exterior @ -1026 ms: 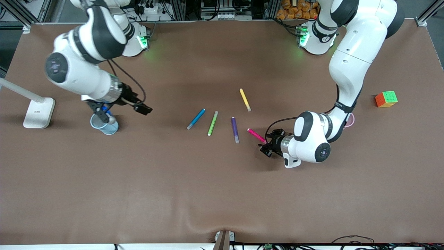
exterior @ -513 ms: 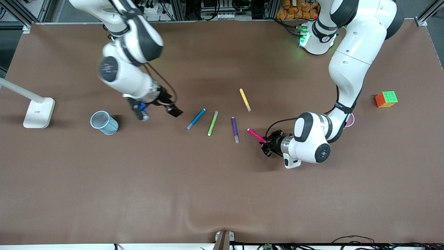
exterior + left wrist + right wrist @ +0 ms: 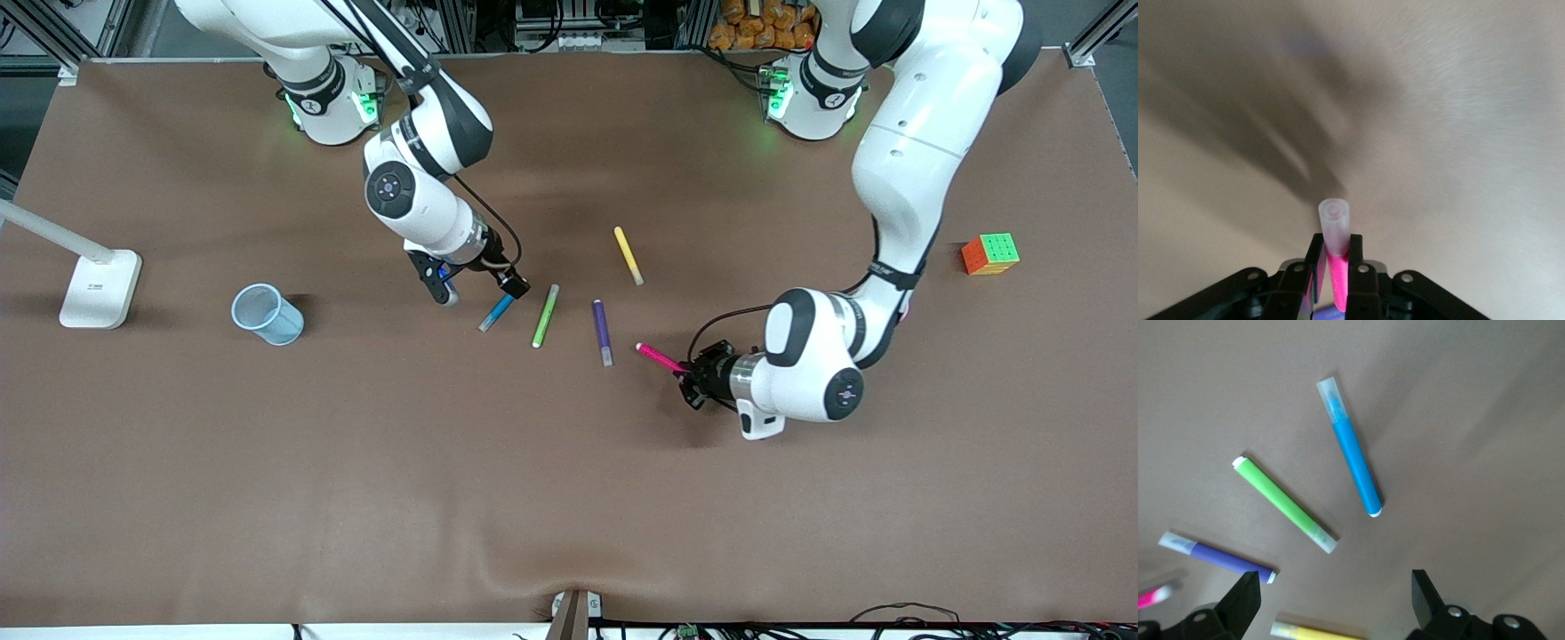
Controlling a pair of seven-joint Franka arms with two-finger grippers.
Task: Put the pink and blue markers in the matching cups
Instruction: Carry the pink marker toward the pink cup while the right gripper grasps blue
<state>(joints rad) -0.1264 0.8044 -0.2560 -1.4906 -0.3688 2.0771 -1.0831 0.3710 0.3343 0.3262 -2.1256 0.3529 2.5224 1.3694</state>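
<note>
Two pincers — left pincer (image 3: 692, 380) clamps pink marker (image 3: 659, 356); right pincer (image 3: 471, 286), spread wide, over blue marker (image 3: 496, 313).

Pink marker (image 3: 659, 356) sits clamped in the left end effector (image 3: 692, 382). Blue marker (image 3: 497, 313) lies flat beside the green marker (image 3: 545, 316). The pale blue cup (image 3: 267, 313) stands upright toward the right arm's end.

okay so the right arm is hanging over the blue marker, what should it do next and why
Probably lower the right gripper straight down around the blue marker and close. Its fingers are open and empty above the marker, which lies flat on the table beside the green marker. The left gripper already clamps the pink marker.
</note>
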